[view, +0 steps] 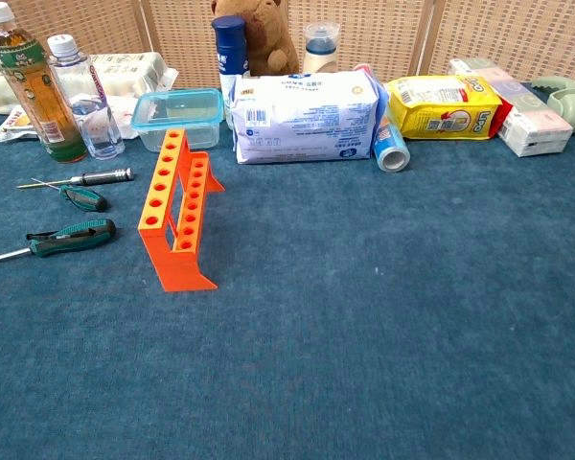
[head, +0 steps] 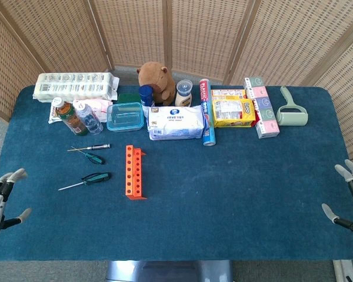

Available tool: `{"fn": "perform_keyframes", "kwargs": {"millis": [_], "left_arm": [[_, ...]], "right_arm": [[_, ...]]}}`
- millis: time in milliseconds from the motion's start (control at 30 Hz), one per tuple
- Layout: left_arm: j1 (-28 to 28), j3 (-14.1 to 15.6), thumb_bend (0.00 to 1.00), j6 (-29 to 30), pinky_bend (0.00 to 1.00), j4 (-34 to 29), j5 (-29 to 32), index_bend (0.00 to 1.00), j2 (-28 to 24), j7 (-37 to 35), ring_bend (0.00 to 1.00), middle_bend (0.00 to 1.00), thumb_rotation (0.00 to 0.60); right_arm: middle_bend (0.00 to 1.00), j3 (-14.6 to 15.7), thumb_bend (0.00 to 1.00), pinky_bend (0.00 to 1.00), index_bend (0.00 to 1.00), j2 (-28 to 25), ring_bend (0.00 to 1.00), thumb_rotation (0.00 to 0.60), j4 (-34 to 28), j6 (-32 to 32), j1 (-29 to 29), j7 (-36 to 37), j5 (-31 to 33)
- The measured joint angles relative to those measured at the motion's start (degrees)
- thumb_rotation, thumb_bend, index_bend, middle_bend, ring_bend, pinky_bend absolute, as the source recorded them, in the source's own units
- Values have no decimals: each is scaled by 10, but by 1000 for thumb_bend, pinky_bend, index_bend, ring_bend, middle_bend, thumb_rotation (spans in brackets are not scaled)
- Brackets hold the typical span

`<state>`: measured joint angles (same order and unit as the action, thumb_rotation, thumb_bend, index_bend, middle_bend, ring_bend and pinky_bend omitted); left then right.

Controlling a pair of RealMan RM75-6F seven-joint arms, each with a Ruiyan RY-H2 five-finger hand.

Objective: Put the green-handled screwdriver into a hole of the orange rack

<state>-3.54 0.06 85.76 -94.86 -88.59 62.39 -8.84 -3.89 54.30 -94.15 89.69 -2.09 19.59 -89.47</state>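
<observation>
The green-handled screwdriver point(head: 85, 180) lies flat on the blue table point(head: 235, 176), untouched, its handle pointing toward the orange rack point(head: 134, 171), which stands just to its right with every hole empty. Behind it lie a smaller green-handled screwdriver point(head: 90, 156) and a silver-handled precision screwdriver point(head: 89, 147), and further back a clear food container point(head: 125, 116), a tea bottle point(head: 69, 116) and a pack of wipes point(head: 176, 123). The left hand point(head: 1, 197) and the right hand point(head: 350, 197) sit at the near corners of the table, well apart from the tools, both holding nothing with fingers spread.
</observation>
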Motion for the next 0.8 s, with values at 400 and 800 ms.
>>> {"fn": "perform_keyframes", "kwargs": {"millis": [400,800], "left_arm": [[-81,-61,208,-119,988,20,130,240,109,147,951,1000,600],[-164,-107,240,-193,988,35,319,285,238,332,953,1000,600]], "right_arm": [[21,2,322,47,94,-4,8,600,1,-8,-3,11,-1],[23,2,323,47,94,-13,8,600,7,-9,-3,43,-1]]}}
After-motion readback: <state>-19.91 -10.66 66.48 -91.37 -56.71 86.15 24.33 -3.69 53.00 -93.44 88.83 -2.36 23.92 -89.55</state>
